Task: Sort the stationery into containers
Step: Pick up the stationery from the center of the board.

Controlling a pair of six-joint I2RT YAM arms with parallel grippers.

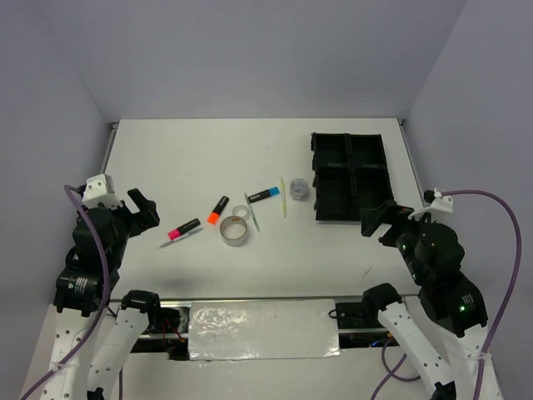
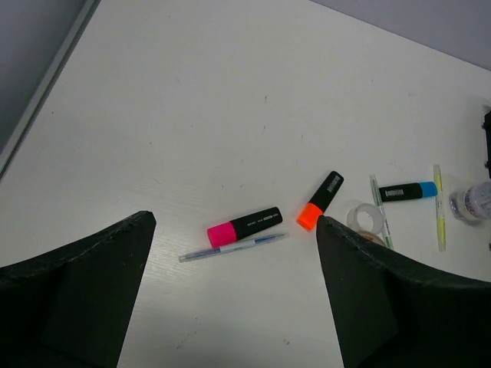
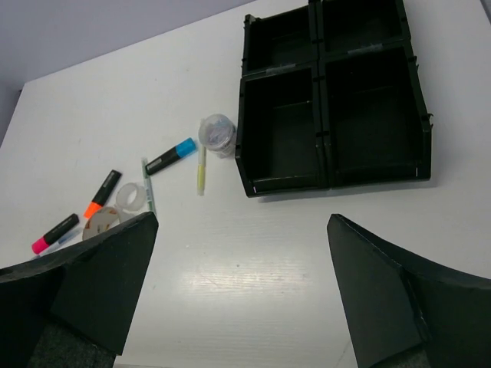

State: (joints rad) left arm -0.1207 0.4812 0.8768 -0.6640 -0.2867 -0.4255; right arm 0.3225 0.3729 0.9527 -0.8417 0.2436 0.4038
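Observation:
Three short black markers lie left of centre on the white table: pink-ended (image 1: 183, 229), orange-ended (image 1: 217, 209), blue-ended (image 1: 263, 195). A silvery tape ring (image 1: 234, 231) lies below the orange one. A small clear pot (image 1: 299, 190) and a pale yellow stick (image 1: 283, 197) lie just left of the black four-compartment tray (image 1: 315, 179); its compartments look empty. A greenish stick (image 1: 252, 212) lies beside the tape. My left gripper (image 1: 141, 208) is open and empty, left of the pink marker (image 2: 244, 226). My right gripper (image 1: 379, 221) is open and empty, just below the tray (image 3: 322, 126).
A thin clear pen (image 2: 230, 248) lies along the pink marker. A second clear tape roll (image 2: 367, 220) sits beside the silvery ring. Grey walls enclose the table on three sides. A foil-covered panel (image 1: 262, 329) lies between the arm bases at the near edge.

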